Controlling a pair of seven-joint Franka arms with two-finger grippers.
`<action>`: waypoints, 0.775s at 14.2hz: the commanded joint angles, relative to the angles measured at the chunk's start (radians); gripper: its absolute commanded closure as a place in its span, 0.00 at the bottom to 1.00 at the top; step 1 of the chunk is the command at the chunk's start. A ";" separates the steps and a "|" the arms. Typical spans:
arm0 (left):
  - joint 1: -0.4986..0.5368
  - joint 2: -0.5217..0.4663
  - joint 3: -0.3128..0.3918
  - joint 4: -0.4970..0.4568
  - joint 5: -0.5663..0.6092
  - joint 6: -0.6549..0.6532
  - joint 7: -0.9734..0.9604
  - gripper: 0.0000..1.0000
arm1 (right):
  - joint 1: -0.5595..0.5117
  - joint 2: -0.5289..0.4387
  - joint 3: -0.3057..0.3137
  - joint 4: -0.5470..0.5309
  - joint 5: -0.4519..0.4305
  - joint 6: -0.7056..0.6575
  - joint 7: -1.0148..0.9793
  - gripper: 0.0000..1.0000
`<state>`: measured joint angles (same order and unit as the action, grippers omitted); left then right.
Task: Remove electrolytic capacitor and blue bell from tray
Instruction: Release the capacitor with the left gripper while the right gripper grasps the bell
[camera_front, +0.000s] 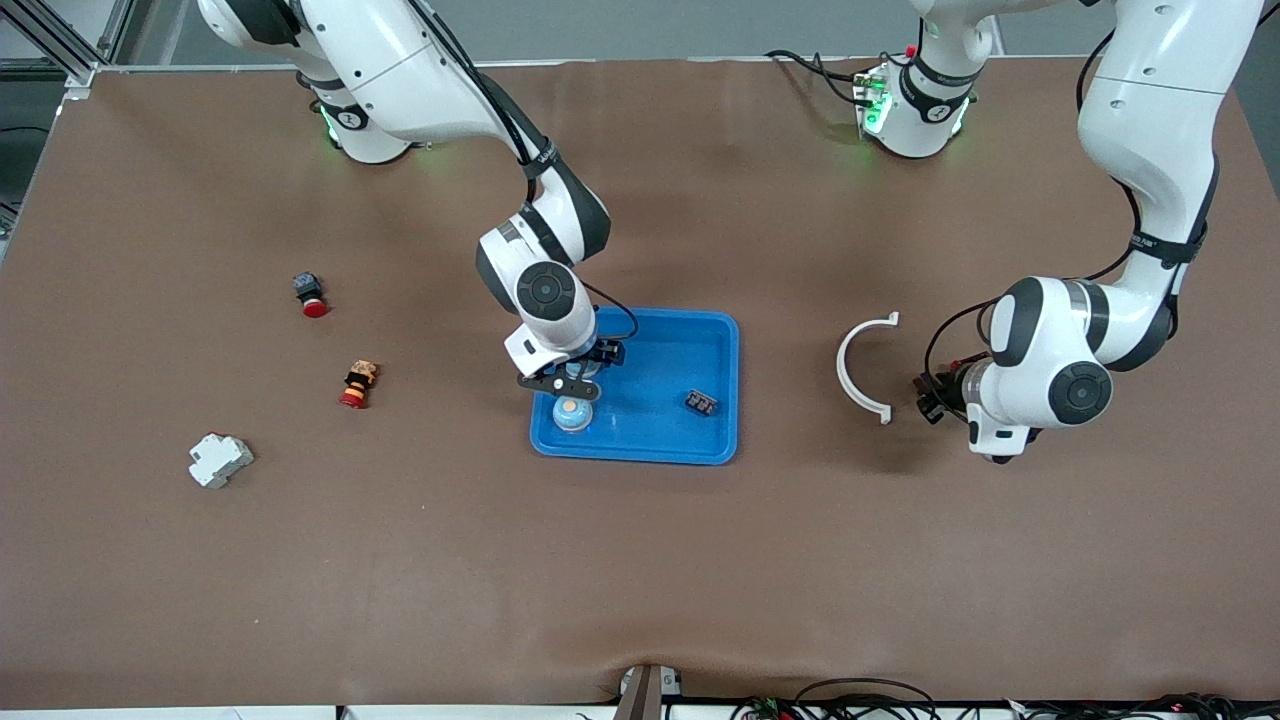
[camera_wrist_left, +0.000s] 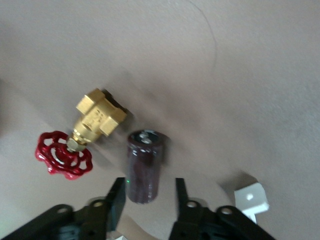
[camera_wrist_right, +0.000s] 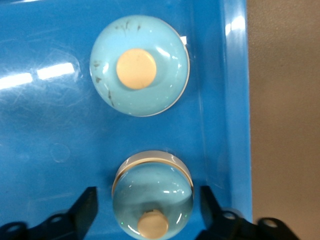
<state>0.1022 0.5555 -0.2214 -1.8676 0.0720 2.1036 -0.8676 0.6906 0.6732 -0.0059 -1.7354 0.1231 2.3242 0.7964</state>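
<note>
In the right wrist view my right gripper (camera_wrist_right: 148, 192) is open over the blue tray (camera_wrist_right: 30, 130). A light-blue bell (camera_wrist_right: 152, 197) sits tilted between its fingers with a gap on each side. A second bell (camera_wrist_right: 139, 65) stands upright in the tray (camera_front: 715, 330) beside it, also seen as the bell (camera_front: 572, 412) under my right gripper (camera_front: 572, 380). In the left wrist view my left gripper (camera_wrist_left: 149, 182) is open around a dark cylindrical capacitor (camera_wrist_left: 145, 165) lying on the table, one finger close to it, the other apart. My left gripper (camera_front: 930, 395) is low beside the white arc.
A brass valve with a red handwheel (camera_wrist_left: 95, 122) lies right beside the capacitor. A white arc-shaped piece (camera_front: 862, 365) lies between tray and left arm. A small black part (camera_front: 701, 403) is in the tray. Two red buttons (camera_front: 311, 295) (camera_front: 357, 385) and a white breaker (camera_front: 219, 459) lie toward the right arm's end.
</note>
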 joint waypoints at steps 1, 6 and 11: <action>-0.038 -0.006 0.002 0.001 -0.014 0.004 -0.013 0.00 | 0.001 0.013 -0.006 0.019 -0.011 0.001 0.012 0.58; -0.038 -0.022 0.001 0.115 -0.003 -0.120 -0.033 0.00 | 0.000 0.003 -0.005 0.025 -0.003 -0.014 0.018 0.85; -0.084 -0.043 -0.001 0.270 0.011 -0.238 -0.004 0.00 | -0.071 -0.125 -0.009 0.053 -0.002 -0.202 -0.023 0.85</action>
<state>0.0522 0.5241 -0.2229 -1.6404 0.0724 1.8990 -0.8819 0.6781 0.6388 -0.0229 -1.6766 0.1236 2.2202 0.7982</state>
